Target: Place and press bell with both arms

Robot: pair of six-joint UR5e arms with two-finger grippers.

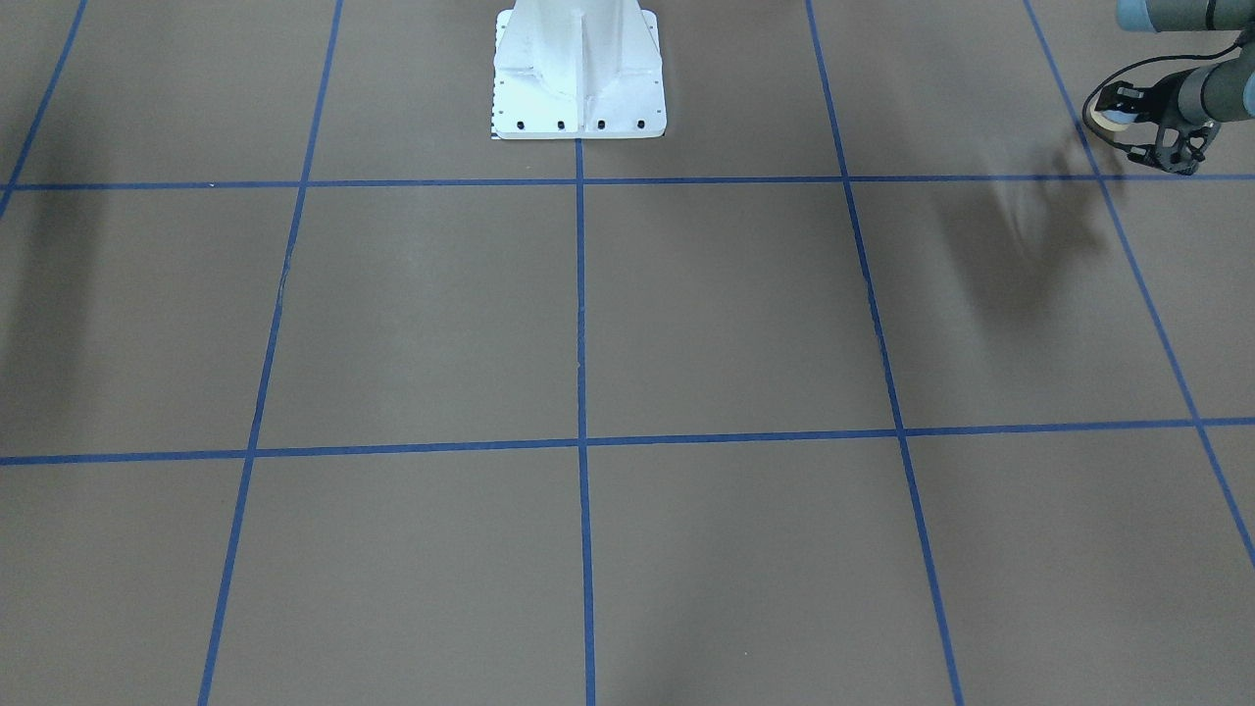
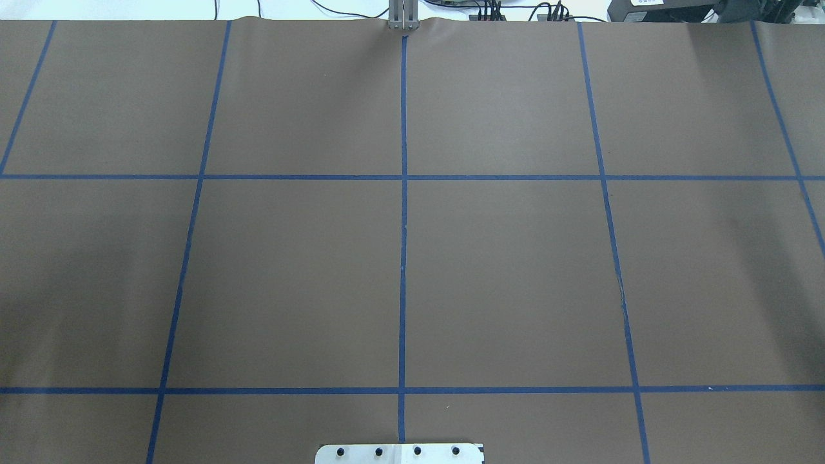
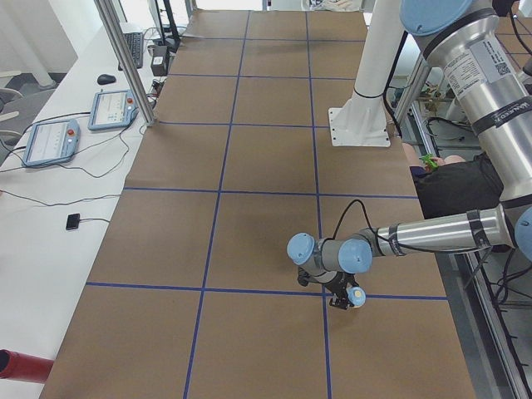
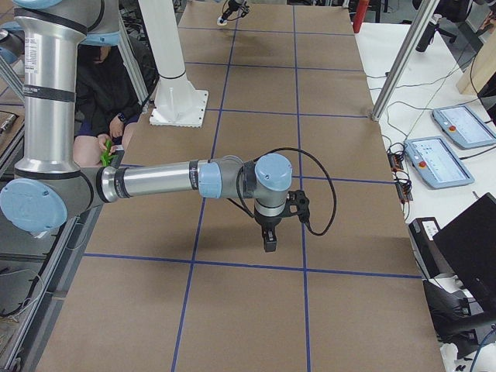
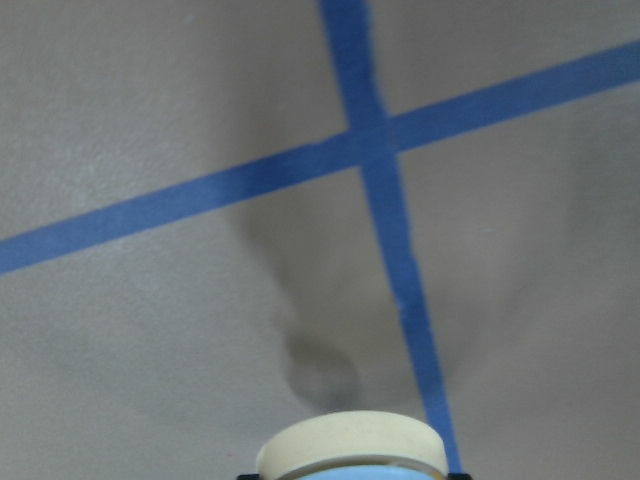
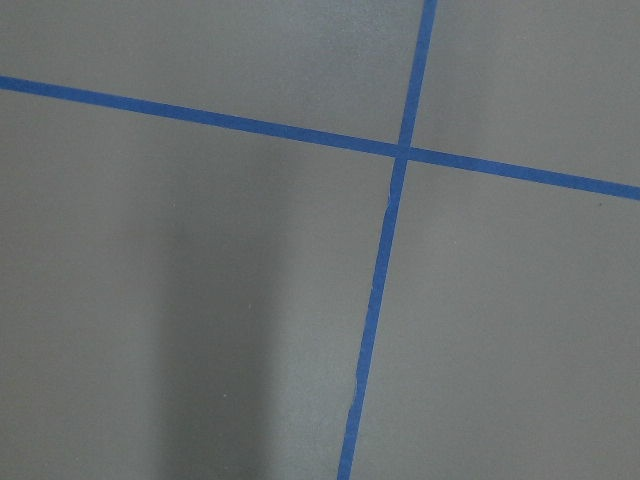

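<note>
Exterior front-facing view has the left gripper (image 1: 1120, 106) pinching the bell (image 1: 1112, 119) up in the corner, out toward the robot's left end of the tabletop (image 1: 726, 314). Through the left wrist camera the bell's cream base ring faces the tabletop with a shadow beneath it, so I'd judge it hangs clear and is not yet set down. The right gripper (image 4: 269, 236) hovers near a tape crossing, and I cannot tell whether its fingers are spread or together. Placing and pressing both look undone.
</note>
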